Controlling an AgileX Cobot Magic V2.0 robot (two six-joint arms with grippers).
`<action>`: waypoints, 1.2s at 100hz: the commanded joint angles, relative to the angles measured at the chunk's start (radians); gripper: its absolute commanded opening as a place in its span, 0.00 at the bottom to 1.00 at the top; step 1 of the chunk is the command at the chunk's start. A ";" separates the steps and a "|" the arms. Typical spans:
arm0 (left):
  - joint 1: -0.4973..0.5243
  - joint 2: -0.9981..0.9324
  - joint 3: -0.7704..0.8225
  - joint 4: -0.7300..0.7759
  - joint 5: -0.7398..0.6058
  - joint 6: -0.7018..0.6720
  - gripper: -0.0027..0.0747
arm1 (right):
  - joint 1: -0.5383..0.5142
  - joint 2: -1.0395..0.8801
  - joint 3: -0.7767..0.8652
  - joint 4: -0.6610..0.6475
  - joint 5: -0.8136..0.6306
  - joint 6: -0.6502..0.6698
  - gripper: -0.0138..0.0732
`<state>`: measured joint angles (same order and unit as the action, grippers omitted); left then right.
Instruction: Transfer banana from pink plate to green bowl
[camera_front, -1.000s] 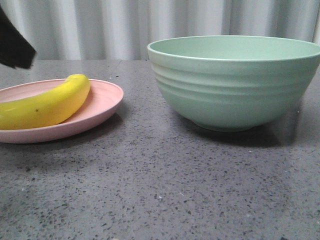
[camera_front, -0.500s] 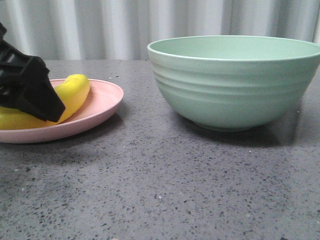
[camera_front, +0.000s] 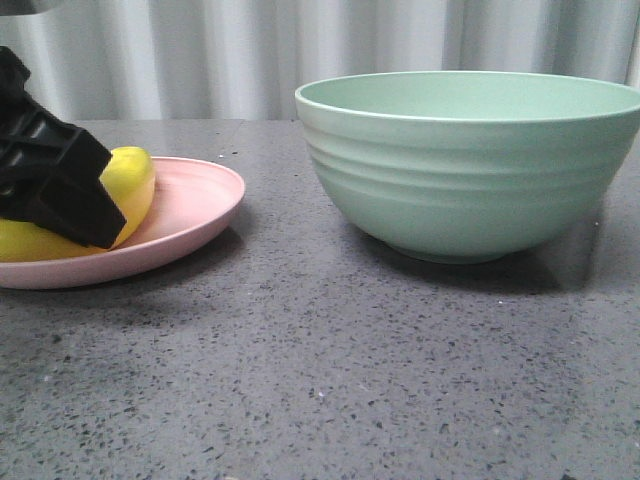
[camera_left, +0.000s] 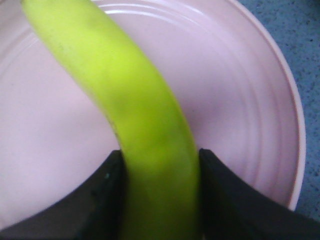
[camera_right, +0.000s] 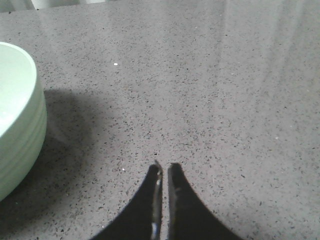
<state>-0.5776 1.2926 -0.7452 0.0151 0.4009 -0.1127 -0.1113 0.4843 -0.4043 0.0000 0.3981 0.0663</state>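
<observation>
Left pincer (camera_left: 160, 200) pinches the banana (camera_left: 130, 105) across its body, both fingers against its sides, on the pink plate (camera_front: 190, 215). Right pincer (camera_right: 163, 175) rests pressed together above the grey surface (camera_front: 330, 370), holding nothing. Glossy skin and a curved shape could let the fruit swivel or slip on lifting. Open surface lies between plate and green bowl (camera_front: 470, 165), but the bowl's tall rim demands a high carry.

Matte black ribbed tool (camera_front: 50, 185)
</observation>
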 joint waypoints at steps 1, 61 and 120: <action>-0.008 -0.020 -0.032 0.002 -0.061 -0.006 0.05 | -0.006 0.012 -0.025 -0.008 -0.070 -0.002 0.09; -0.156 -0.152 -0.206 0.002 0.005 0.046 0.01 | 0.141 0.117 -0.311 0.105 0.236 -0.103 0.21; -0.495 -0.108 -0.233 0.002 -0.079 0.046 0.01 | 0.533 0.515 -0.610 0.467 0.076 -0.103 0.60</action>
<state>-1.0461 1.2000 -0.9388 0.0177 0.4171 -0.0677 0.3953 0.9503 -0.9629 0.4129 0.5738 -0.0257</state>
